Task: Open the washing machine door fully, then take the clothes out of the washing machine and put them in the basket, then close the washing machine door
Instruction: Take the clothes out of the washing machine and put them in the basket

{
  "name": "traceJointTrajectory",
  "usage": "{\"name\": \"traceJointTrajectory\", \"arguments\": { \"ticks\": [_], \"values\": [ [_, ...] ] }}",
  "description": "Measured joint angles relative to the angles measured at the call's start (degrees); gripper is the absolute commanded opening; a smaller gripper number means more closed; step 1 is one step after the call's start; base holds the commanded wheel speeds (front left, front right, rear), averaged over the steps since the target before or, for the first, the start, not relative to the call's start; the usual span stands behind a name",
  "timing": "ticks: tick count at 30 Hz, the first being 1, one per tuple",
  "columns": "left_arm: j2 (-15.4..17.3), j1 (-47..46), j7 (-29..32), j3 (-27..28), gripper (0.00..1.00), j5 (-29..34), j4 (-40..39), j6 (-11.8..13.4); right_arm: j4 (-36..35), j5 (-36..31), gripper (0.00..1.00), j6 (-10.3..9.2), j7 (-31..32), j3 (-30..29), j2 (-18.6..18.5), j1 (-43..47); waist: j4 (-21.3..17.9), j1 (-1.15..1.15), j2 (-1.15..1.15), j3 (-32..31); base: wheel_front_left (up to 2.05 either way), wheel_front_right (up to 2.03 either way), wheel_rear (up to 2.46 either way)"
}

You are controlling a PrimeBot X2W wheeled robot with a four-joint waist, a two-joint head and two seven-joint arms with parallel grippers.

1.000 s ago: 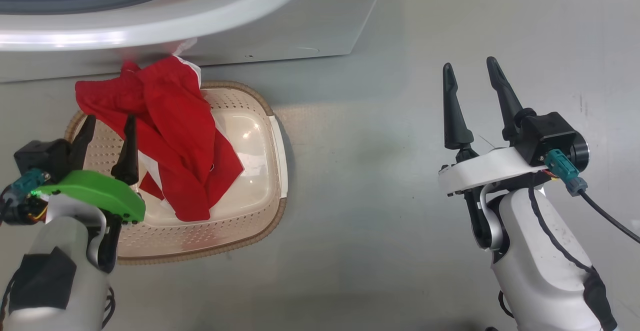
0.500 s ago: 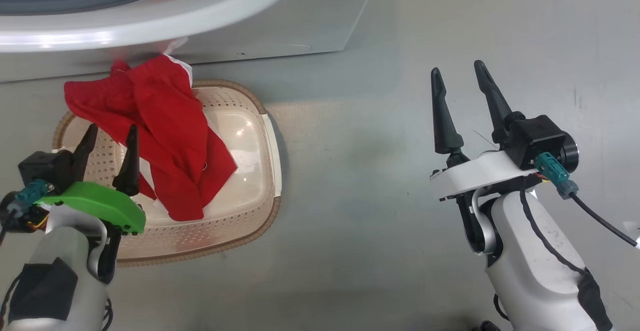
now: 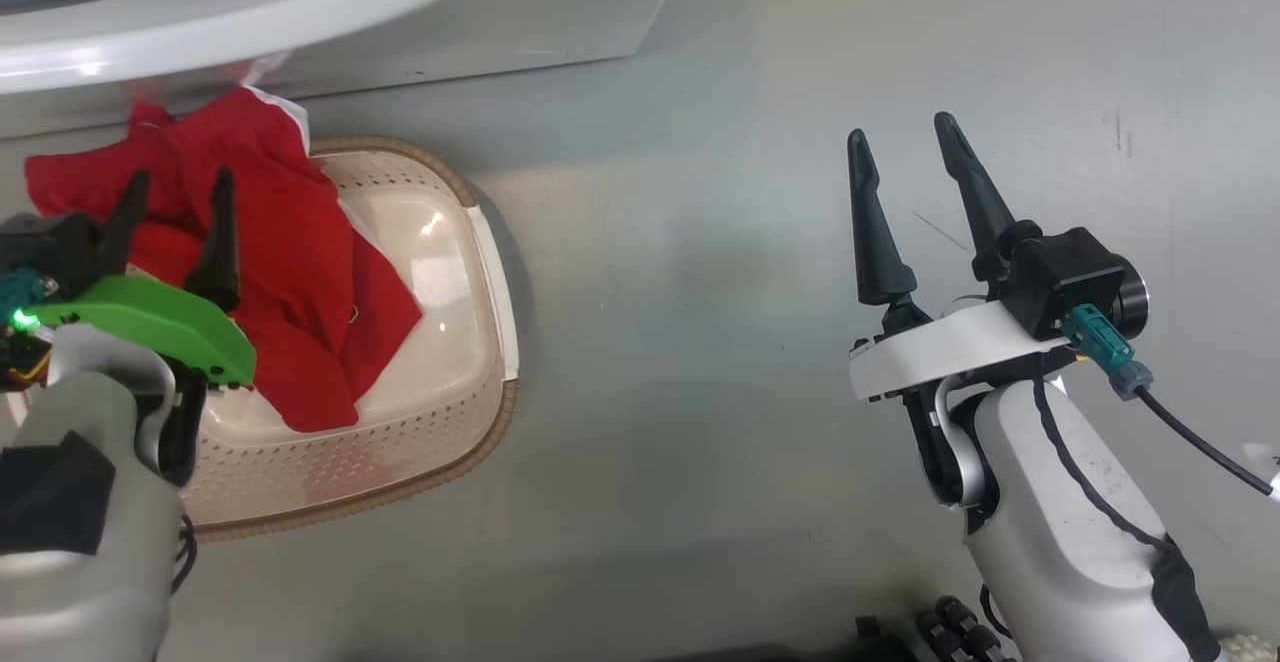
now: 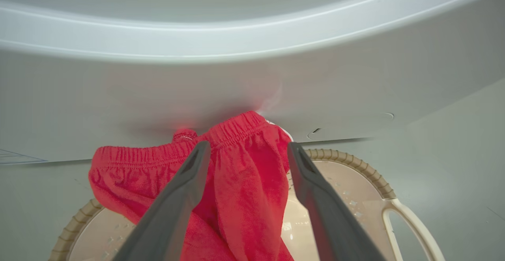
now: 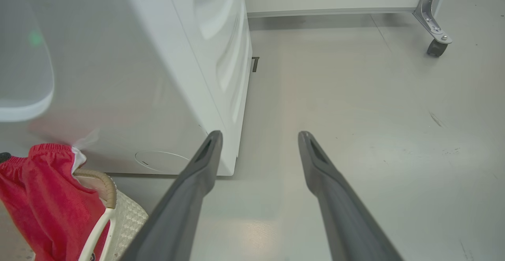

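- The clothes [image 3: 270,272], a bright red garment, are lying draped over the far rim of the basket [image 3: 470,422], right against the foot of the washing machine [image 3: 500,32]; part of the fabric is spilling down into the basket and part is bunching over the rim on the machine's side.
- The left gripper [image 3: 180,177] is hanging just over the red fabric with its two dark fingers standing wide apart; in the left wrist view the fingers are framing the garment's gathered waistband, which is lying between and beyond the tips; they are not pinching any cloth.
- The right gripper [image 3: 900,127] is hovering well apart from the basket, over the bare floor [image 3: 700,292]; its fingers are also spreading wide and holding nothing; in the right wrist view they are pointing past the machine's lower corner.
- The garment is looking soft and slightly fuzzy, like towelling, with an elastic puckered waistband and a strip of white trim showing at one edge.
- The basket is cream plastic, rounded-rectangular, with rows of small holes in its sloping walls, a brown woven-look rim and a white loop handle on its side; its smooth bottom is reflecting light.
- The machine is a glossy white box with a curved white band bulging out above the garment.
- The floor is a smooth, pale grey sheet with a few dark scuffs.
- A metal leg with a small caster [image 5: 436,48] is standing in the far corner of the right wrist view.
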Motion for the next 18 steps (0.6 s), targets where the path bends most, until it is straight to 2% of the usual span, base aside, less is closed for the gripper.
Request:
{"name": "traceJointTrajectory", "arguments": {
  "ticks": [10,18],
  "values": [
    [3.4,-5.5,3.5,1.7,1.00,-0.6,4.6,0.0,-1.0,0.0,1.00,0.00,0.0,-0.4,0.0,0.0,-2.4,0.00,0.00,4.1,0.00,0.00,0.00],
    [3.1,-9.3,5.8,3.0,1.00,-3.2,8.3,0.0,-1.7,0.6,1.00,0.00,0.0,-0.8,0.1,-0.3,-4.4,0.00,0.00,6.8,0.00,0.00,0.00]
  ]
}}
